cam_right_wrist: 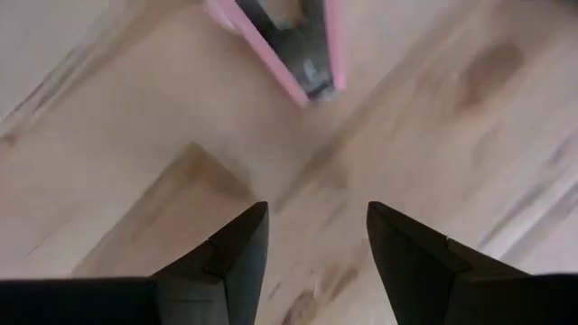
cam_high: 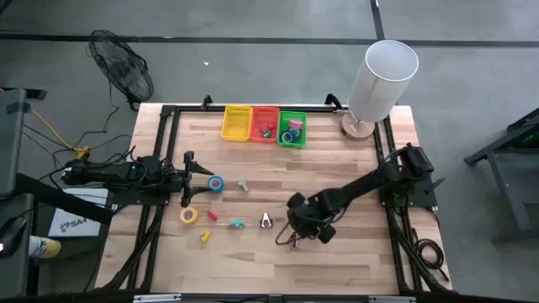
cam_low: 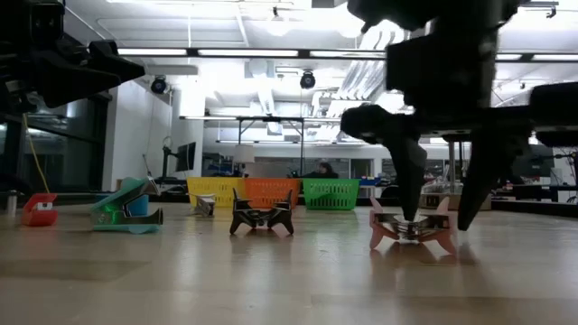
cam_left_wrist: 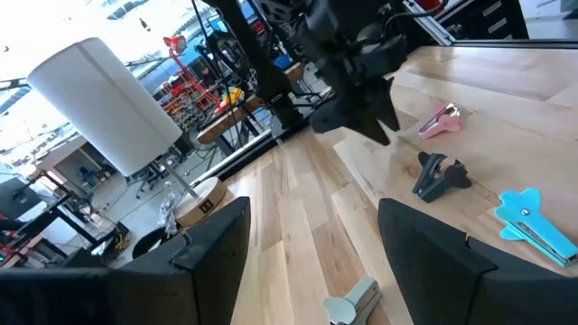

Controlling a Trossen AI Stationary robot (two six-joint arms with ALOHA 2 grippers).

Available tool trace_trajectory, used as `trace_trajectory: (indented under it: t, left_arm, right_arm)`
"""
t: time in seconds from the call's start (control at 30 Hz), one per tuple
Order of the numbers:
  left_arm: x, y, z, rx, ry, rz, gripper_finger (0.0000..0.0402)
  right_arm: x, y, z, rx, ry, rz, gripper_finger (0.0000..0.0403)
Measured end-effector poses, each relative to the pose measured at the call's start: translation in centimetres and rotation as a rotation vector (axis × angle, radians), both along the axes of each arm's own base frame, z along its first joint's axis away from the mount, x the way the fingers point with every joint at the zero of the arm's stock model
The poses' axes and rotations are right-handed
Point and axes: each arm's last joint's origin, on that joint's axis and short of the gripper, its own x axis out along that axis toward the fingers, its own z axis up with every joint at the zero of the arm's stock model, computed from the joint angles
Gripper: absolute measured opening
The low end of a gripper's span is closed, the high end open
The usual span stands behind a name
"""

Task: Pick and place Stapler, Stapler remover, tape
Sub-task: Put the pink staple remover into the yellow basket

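A pink staple remover (cam_low: 414, 230) lies on the table near the front right. My right gripper (cam_low: 438, 221) hangs just over it, pointing steeply down and open. In the right wrist view the pink staple remover (cam_right_wrist: 289, 45) lies just beyond my fingertips, not between them. A black staple remover (cam_high: 266, 220), a teal one (cam_high: 237, 223) and a grey-green one (cam_high: 243, 185) lie further left. A blue tape roll (cam_high: 216, 183) and a yellow tape roll (cam_high: 189, 215) lie flat near my left gripper (cam_high: 187, 172), which waits level and open at the left. A small red stapler (cam_high: 212, 215) and a yellow one (cam_high: 204, 236) lie near the yellow roll.
Yellow (cam_high: 237, 123), red (cam_high: 265, 124) and green (cam_high: 292, 128) baskets stand in a row at the far edge; the red and green ones hold small items. A white cylinder on a round wooden base (cam_high: 375, 84) stands at the far right corner. Bare wood lies between the baskets and the scattered items.
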Motion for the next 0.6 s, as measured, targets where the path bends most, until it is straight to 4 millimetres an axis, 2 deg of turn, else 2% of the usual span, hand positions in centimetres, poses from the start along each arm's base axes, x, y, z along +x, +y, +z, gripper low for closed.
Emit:
trace_trajectory:
  t: [0.37, 0.6]
  left_arm:
    - [0.0, 0.0, 0.0, 0.0, 0.0, 0.0, 0.0239]
    - [0.0, 0.0, 0.0, 0.0, 0.0, -0.001, 0.0239]
  right_arm:
    - [-1.7, 0.7, -1.8, -0.01, -0.193, 0.22, 0.0181]
    - [-1.3, 0.5, -2.1, -0.013, -0.28, 0.314, 0.0181]
